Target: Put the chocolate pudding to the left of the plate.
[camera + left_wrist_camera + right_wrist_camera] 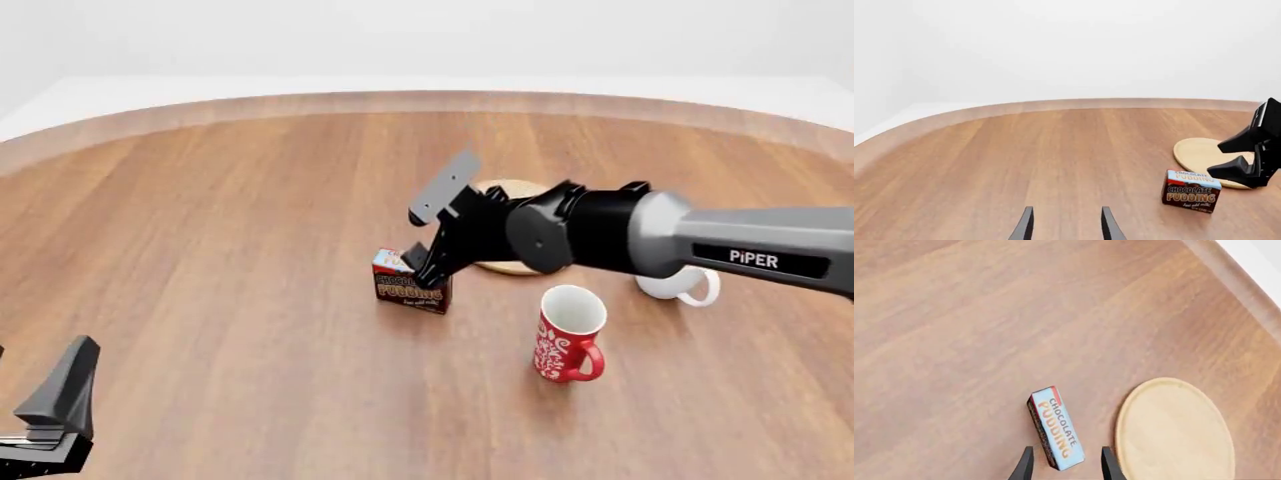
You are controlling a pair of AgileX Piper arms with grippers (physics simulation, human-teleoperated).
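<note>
The chocolate pudding point(410, 284), a small dark brown carton with orange lettering, stands on the table just left of the light-tan wooden plate point(511, 188), which the right arm mostly hides. It also shows in the right wrist view point(1056, 427) beside the plate point(1174, 432), and in the left wrist view point(1191, 192). My right gripper point(427, 262) is open and hovers just above the carton's plate-side end without touching it point(1231, 156). My left gripper point(1066, 227) is open and empty, far back at the near left point(60, 405).
A red patterned mug point(570, 333) stands in front of the right arm. A white mug point(683, 286) stands behind it to the right, partly hidden by the arm. The table's curved far edge point(400, 100) runs across the back.
</note>
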